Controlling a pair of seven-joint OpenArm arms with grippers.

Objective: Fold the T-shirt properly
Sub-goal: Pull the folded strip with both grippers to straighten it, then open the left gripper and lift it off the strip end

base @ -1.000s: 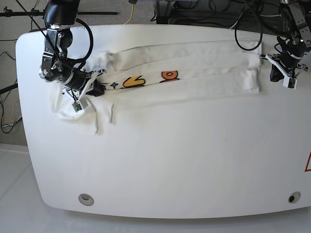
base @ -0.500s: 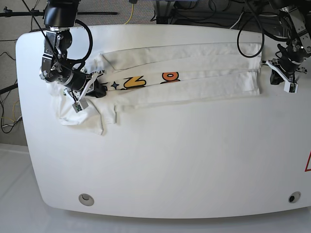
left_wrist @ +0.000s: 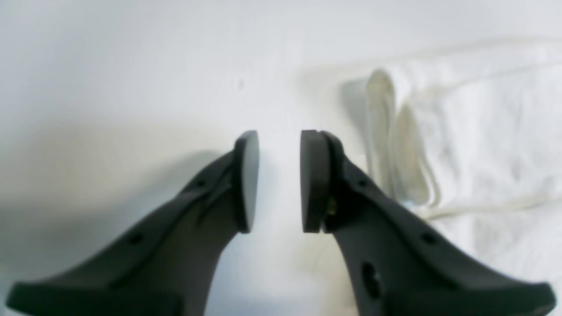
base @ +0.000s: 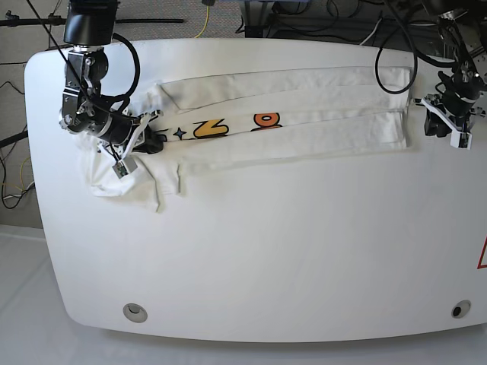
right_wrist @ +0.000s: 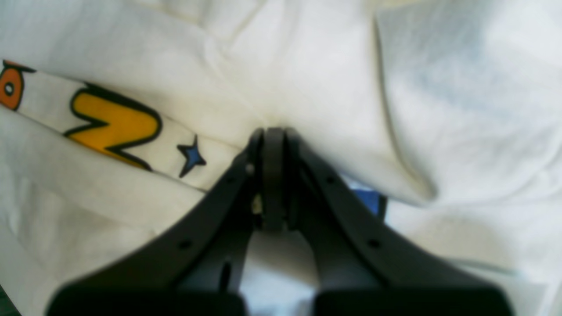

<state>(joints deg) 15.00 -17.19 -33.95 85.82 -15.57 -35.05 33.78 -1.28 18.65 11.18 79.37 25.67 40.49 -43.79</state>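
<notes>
The white T-shirt (base: 304, 103) lies as a long, lengthwise-folded band across the far half of the table, its yellow and orange print (base: 209, 126) showing in the slit between the folds. My right gripper (base: 154, 138) is at the band's left end, where loose cloth bunches. In the right wrist view this gripper (right_wrist: 273, 175) is shut on white cloth next to the yellow letter (right_wrist: 116, 125) and a blue star (right_wrist: 191, 156). My left gripper (base: 437, 125) hovers just off the right end. Its jaws (left_wrist: 279, 180) stand open over bare table, with the shirt's hem (left_wrist: 395, 145) just to their right.
The white table (base: 266, 243) has rounded corners and two round holes near its front edge (base: 135, 312) (base: 459, 309). Cables and stands (base: 319, 19) crowd the space behind the back edge. A red triangle mark (base: 482, 255) sits at the right border.
My left gripper has opened and drawn back to the right. The right end now lies flat, and the bunched left end has shifted slightly.
</notes>
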